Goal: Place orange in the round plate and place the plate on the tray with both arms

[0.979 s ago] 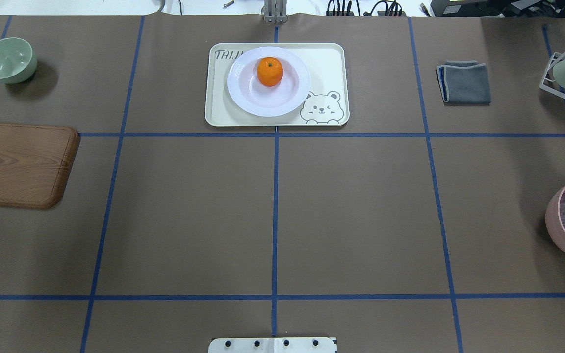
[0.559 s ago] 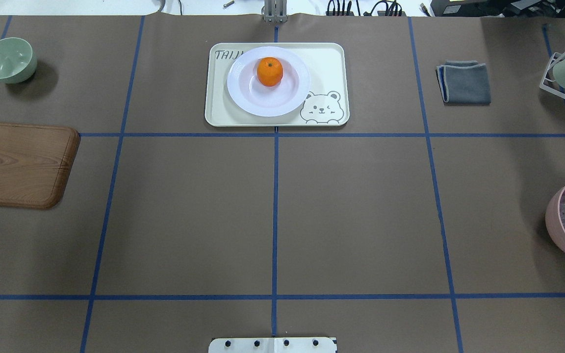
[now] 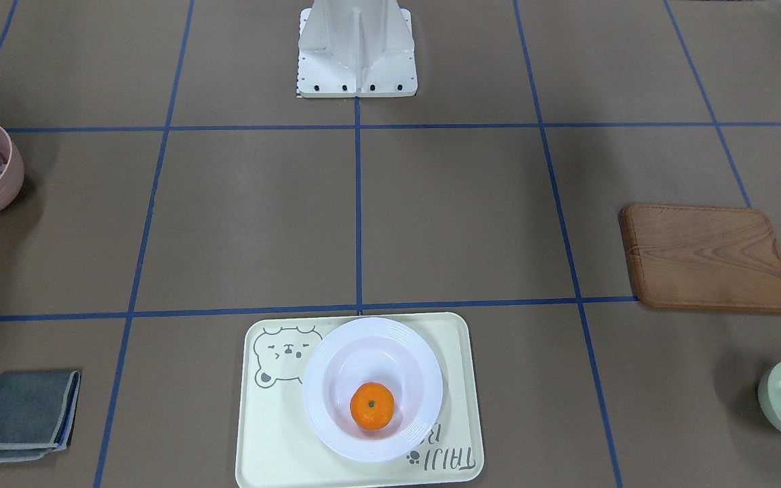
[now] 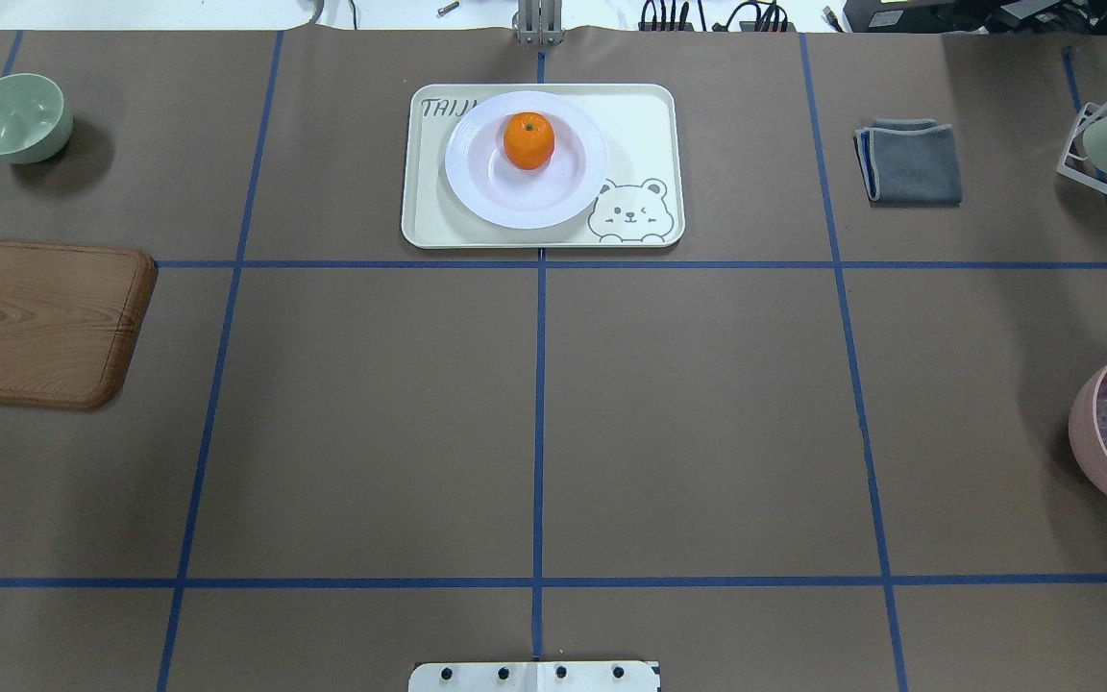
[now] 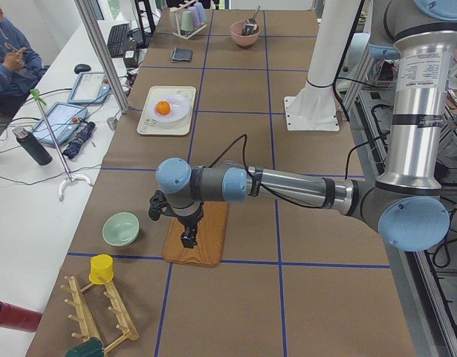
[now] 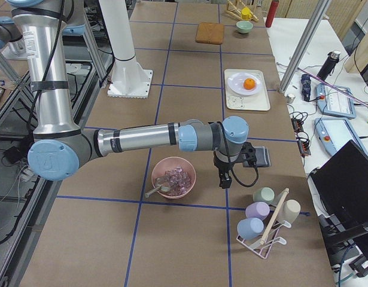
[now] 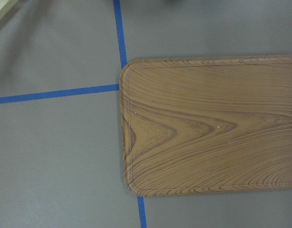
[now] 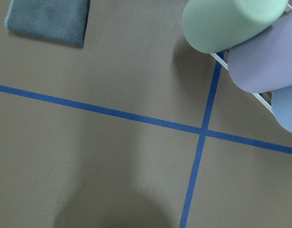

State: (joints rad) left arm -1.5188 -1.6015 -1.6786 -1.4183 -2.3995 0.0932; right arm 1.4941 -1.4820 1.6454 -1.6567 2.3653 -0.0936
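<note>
The orange [image 4: 528,140] sits in the round plate [image 4: 515,207], toward its 12 o'clock side in the overhead view; the plate rests on the tray [image 4: 645,125]. The left gripper [image 5: 189,238] hangs over the wooden board [image 5: 213,242], the right gripper [image 6: 224,179] at the pink bowl's [image 6: 173,177] 3 o'clock; both are spread wide open

1. A pale green bowl [image 4: 15,117] is set far left on the table [image 4: 707,413].
2. A wooden board [image 4: 35,322] is laid nearer, same side.
3. A folded grey cloth [image 4: 911,161] is laid far right.
4. A pink bowl [image 4: 1087,432] of clear cubes is set nearer.
</note>
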